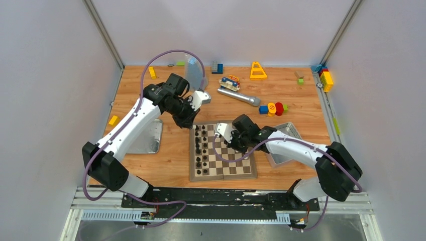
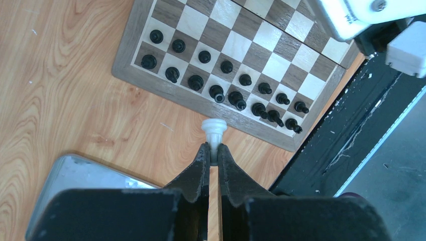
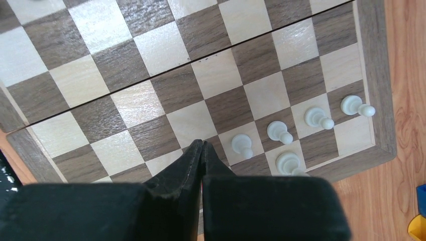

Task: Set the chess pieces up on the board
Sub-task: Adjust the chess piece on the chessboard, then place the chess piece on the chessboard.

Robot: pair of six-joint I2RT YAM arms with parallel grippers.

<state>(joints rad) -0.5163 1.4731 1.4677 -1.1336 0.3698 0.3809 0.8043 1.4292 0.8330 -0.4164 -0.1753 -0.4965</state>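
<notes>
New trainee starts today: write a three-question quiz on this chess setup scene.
1. True or false: the left jaws grip a white piece.
2. How many white pieces show on the board in the right wrist view?
3. The black pieces stand: A) in two rows along one board edge; B) scattered on the table; C) in a tin.
Key: 1 true; 2 five; 3 A.
</notes>
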